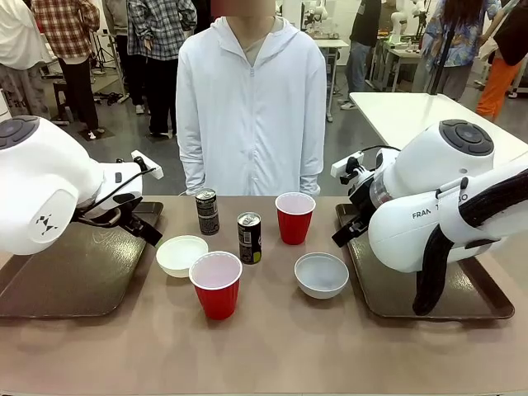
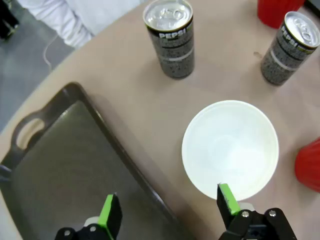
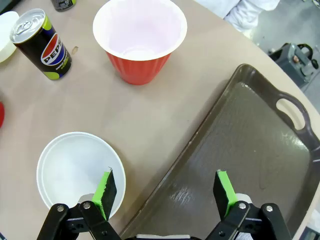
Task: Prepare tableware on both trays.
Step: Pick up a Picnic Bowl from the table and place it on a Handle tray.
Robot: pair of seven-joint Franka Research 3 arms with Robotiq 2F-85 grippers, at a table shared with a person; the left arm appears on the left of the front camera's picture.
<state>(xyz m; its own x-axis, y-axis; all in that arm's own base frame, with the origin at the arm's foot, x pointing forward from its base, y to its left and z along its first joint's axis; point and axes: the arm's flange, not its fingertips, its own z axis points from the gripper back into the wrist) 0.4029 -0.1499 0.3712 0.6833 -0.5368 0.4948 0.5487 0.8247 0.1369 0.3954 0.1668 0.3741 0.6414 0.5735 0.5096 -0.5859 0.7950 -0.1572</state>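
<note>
left gripper [image 2: 170,207] tilted down, jaws wide apart above rim of left tray [image 2: 60,165] and cream bowl [image 2: 230,150], right gripper [image 3: 165,187] spread alike above grey-white bowl [image 3: 70,165] and rim of right tray [image 3: 250,150]

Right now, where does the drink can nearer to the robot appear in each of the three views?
Front view: the nearer can stands mid-table, just left of the far red cup.
Left wrist view: the can is at the upper right, beyond the cream bowl.
Right wrist view: the can is at the upper left.
Shared landmark: the far red cup beside it.
</note>
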